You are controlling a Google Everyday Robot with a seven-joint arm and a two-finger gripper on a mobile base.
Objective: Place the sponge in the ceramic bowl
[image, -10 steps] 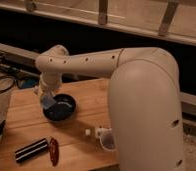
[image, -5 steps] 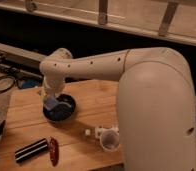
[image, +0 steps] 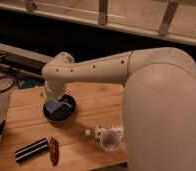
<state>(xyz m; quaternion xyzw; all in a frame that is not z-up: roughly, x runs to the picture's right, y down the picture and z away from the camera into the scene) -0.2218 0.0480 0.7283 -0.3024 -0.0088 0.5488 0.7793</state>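
From my station I see the gripper (image: 52, 102) hanging off the wrist of the white robot arm (image: 101, 67), well above the left half of the dark blue ceramic bowl (image: 71, 104). The bowl sits on the left part of the light wooden table (image: 96, 110). The pale blue block-shaped sponge (image: 54, 106) shows right at the gripper's tip, inside the bowl's outline. I cannot tell whether the gripper is wide, narrow or clamped on the sponge, because the wrist covers that spot. I also cannot tell whether the sponge rests on the bowl's floor or hangs well above it.

Near the front left edge lies a flat black bar with pale stripes (image: 31, 150). The stripes may be print, but I cannot read them. Just beside it on the right lies a slim red oblong object (image: 53, 150), and I cannot say what it is.

A white round cup (image: 110, 142) stands near the front, just left of the arm's bulky shoulder, with a small white lump (image: 87, 132) just to its left. Dark looped cables (image: 2, 84) lie off the table's left side.
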